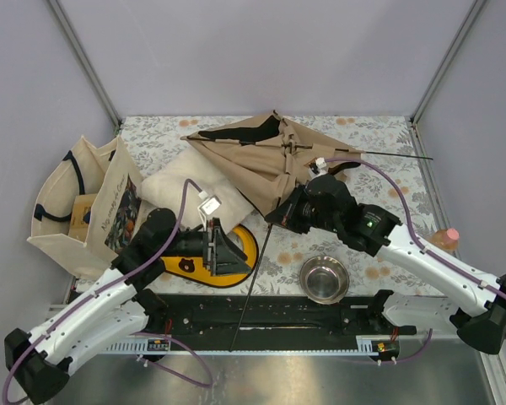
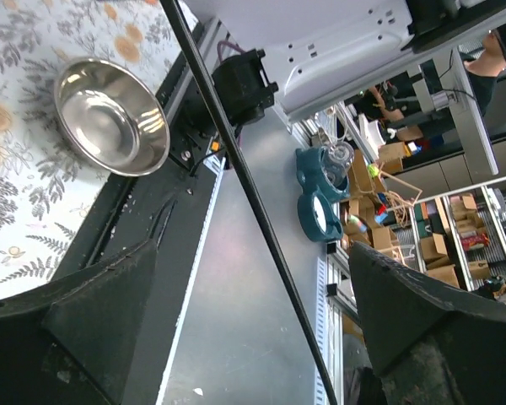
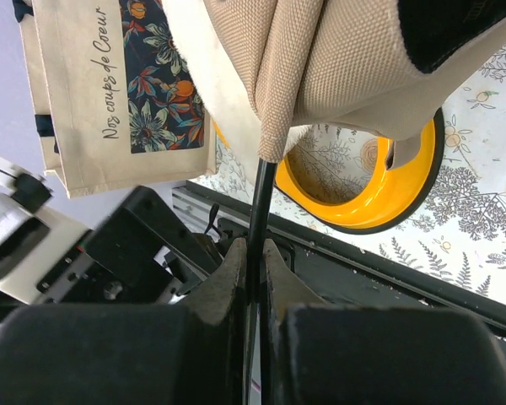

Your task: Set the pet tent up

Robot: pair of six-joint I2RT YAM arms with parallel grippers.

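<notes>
The tan canvas pet tent (image 1: 261, 160) lies collapsed at the back of the table, with black floor patches showing. One thin black pole (image 1: 249, 287) runs from its front hem down to the near rail. My right gripper (image 1: 280, 215) is shut on this pole just below the canvas; in the right wrist view the pole (image 3: 260, 194) sits pinched between the fingertips (image 3: 234, 270) under the tent fabric (image 3: 337, 67). My left gripper (image 1: 229, 250) is open beside the pole. In the left wrist view the pole (image 2: 236, 160) crosses between the spread fingers (image 2: 93, 321) without touching them.
A cream printed tote bag (image 1: 84, 202) stands at the left and a white cushion (image 1: 194, 190) lies beside the tent. A yellow bowl (image 1: 240, 245) stand sits under my left gripper. A steel bowl (image 1: 324, 278) is front centre. Another pole (image 1: 396, 154) sticks out right. A pink-capped bottle (image 1: 445, 239) stands at the right edge.
</notes>
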